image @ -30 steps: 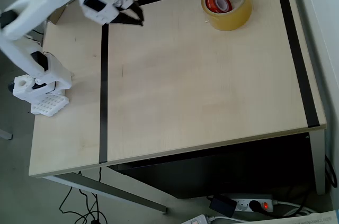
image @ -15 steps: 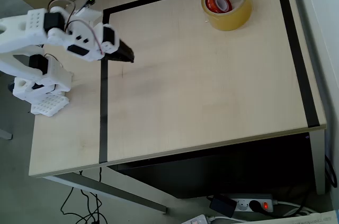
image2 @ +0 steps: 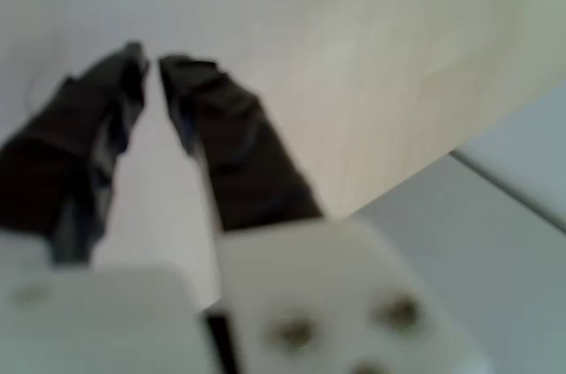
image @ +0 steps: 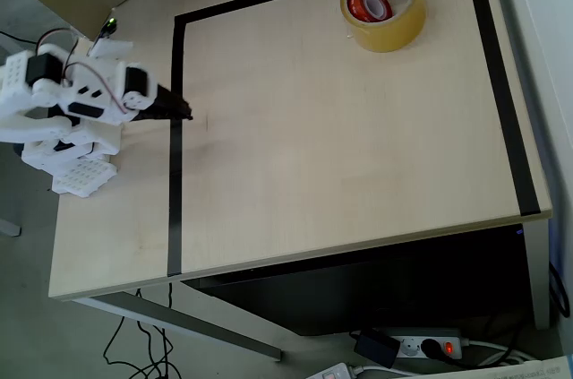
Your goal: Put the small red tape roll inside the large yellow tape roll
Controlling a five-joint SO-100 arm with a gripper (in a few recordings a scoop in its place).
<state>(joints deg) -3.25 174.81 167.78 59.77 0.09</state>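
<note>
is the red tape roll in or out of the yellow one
In. The small red tape roll sits tilted within the ring of the large yellow tape roll, seen from overhead.

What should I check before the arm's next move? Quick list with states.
1. Small red tape roll inside large yellow tape roll: ok, it sits within the yellow ring in the overhead view.
2. Claw empty: ok, nothing between the dark fingers in the wrist view.
3. Claw apart from the rolls: ok, it is at the table's left, over the black tape line; the rolls are at the top right.
4. Claw shut: ok, only a narrow gap at the tips.
5. Red roll lying flat on the table: no, it sits tilted within the yellow ring.
</note>
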